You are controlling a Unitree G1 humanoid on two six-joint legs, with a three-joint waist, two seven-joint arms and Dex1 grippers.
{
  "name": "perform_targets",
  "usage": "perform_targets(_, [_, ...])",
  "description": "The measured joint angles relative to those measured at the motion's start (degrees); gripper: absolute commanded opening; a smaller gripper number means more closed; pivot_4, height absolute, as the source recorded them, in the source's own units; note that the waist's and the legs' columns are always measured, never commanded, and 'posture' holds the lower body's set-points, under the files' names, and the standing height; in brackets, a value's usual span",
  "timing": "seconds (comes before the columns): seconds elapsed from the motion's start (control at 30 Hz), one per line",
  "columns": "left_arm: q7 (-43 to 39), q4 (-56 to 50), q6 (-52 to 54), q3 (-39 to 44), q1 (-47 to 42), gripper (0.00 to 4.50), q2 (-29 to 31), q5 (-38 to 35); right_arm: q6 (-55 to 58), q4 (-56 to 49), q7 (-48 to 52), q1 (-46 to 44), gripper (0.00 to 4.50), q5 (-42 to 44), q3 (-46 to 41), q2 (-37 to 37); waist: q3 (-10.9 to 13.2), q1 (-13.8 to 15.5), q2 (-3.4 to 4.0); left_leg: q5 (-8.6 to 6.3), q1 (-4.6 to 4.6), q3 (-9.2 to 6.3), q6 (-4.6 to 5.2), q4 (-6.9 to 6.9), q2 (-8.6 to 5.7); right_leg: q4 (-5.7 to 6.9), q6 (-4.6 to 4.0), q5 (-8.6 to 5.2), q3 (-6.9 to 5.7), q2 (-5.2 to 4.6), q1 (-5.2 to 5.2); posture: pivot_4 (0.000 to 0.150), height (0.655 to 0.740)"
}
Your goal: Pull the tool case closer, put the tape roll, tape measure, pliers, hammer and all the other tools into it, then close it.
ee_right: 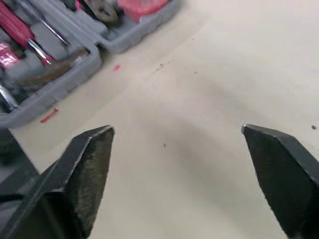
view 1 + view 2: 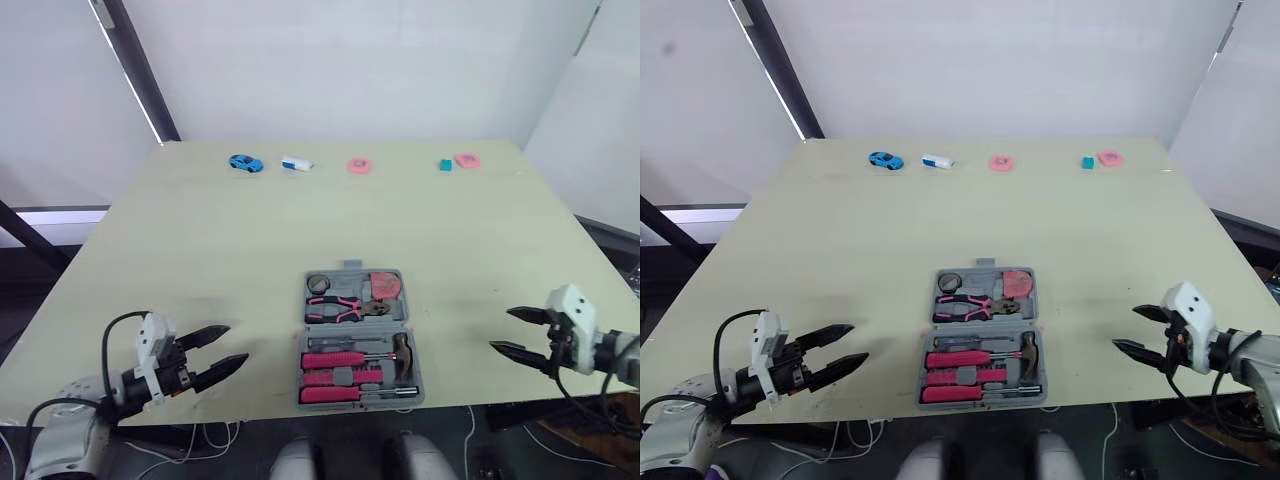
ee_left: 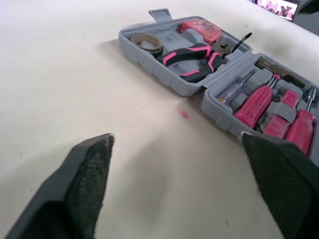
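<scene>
Now the grey tool case (image 2: 358,404) lies open on the table (image 2: 200,250) at the lower centre of the head view. The tape roll (image 2: 319,283), pliers (image 2: 335,307) and tape measure (image 2: 384,285) sit in its upper half, the hammer (image 2: 403,350) in its lower. The left gripper (image 2: 237,343) at lower left and the right gripper (image 2: 500,330) at lower right flank it, both apart from it, fingers spread and empty.

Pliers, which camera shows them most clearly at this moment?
The left wrist view: the pliers lie close and unobstructed in the open tool case, pink-and-black handles plain. Both eye views show them whole but small from above. The right wrist view cuts that compartment off at the frame edge.
</scene>
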Motion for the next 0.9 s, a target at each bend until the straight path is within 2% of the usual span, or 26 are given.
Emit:
perform_targets(0.2, [0.0,-2.7,1.6,1.1,0.6,4.42,0.6,-1.5,6.8,-5.5,-1.8,1.8,4.42,5.1,-1.5,-0.6,0.0,0.0,-0.01,0.0,0.14,0.03,-0.01,-0.02,0.01,-0.01,0.01,-0.01,0.05,-0.07,0.1,0.15,0.74])
perform_targets(0.23, [-0.2,-4.8,2.8,0.9,0.1,4.19,0.6,-2.3,11.8,-7.5,-3.1,0.0,4.47,8.2,-1.0,-0.5,0.0,-0.1,-0.01,0.0,0.13,0.04,-0.01,-0.03,-0.01,-0.03,0.01,0.0,0.09,-0.11,0.09,0.15,0.74])
perform_targets(0.33, [-0.3,-7.6,4.8,-1.3,-2.0,3.3,0.4,-3.1,18.4,-8.2,-5.1,-5.8,4.5,11.8,1.9,0.1,0.0,-0.2,0.0,0.0,0.14,0.02,0.0,-0.02,-0.03,-0.02,0.01,0.02,0.13,-0.12,0.08,0.15,0.74])
perform_targets(0.4, [-0.9,-9.4,5.4,-3.1,-3.3,2.22,0.2,-3.5,21.5,-8.2,-5.6,-9.6,4.5,13.2,4.3,0.1,0.0,-0.1,-0.01,0.0,0.14,0.04,0.0,-0.05,-0.03,-0.04,-0.05,0.04,0.11,-0.1,0.08,0.15,0.74])
perform_targets(0.43, [-1.5,-9.4,5.6,-4.1,-4.0,2.12,0.2,-3.5,22.7,-7.0,-5.7,-12.4,4.5,13.2,6.4,0.1,0.0,-0.2,-0.01,-0.01,0.14,0.07,0.0,-0.05,-0.04,-0.04,-0.11,0.07,0.12,-0.09,0.08,0.15,0.74])
perform_targets(0.47, [-2.1,-9.4,5.5,-5.7,-5.0,1.49,0.0,-3.4,23.5,-4.8,-5.5,-15.6,4.5,12.8,8.9,0.1,0.0,-0.2,0.0,-0.01,0.09,0.1,0.0,-0.06,-0.04,-0.05,-0.19,0.12,0.13,-0.08,0.04,0.15,0.74])
perform_targets(0.57, [-3.4,-9.1,4.8,-9.0,-6.8,0.28,-1.2,-2.1,24.8,0.3,-5.2,-22.5,4.5,11.8,14.0,1.2,0.0,-0.3,0.0,-0.01,0.05,0.15,0.0,-0.08,-0.04,-0.06,-0.23,0.14,0.12,-0.02,0.02,0.15,0.74])
perform_targets(0.6, [-3.9,-9.1,4.5,-10.7,-7.9,0.07,-1.9,-1.5,25.3,2.9,-5.3,-25.5,4.5,11.1,15.9,2.2,0.0,-0.3,0.01,0.0,-0.01,0.14,0.01,-0.09,-0.05,-0.05,-0.22,0.15,0.14,0.0,-0.03,0.15,0.74])
perform_targets(0.73, [-5.0,-8.0,2.1,-15.4,-11.0,0.07,-4.1,0.9,27.1,11.0,-5.2,-34.9,4.5,8.2,22.6,5.6,0.0,-0.2,0.01,0.0,-0.02,0.09,0.01,-0.09,-0.03,-0.04,-0.06,0.25,0.13,0.07,-0.03,0.15,0.74])
perform_targets(0.9, [-5.5,-3.7,-1.8,-19.6,-13.0,0.07,-6.3,4.8,27.2,22.0,-3.1,-41.8,4.5,3.6,29.9,8.7,0.0,-0.1,0.01,-0.01,-0.1,0.08,0.01,-0.13,-0.03,-0.1,-0.04,0.25,0.1,0.06,-0.07,0.15,0.74])
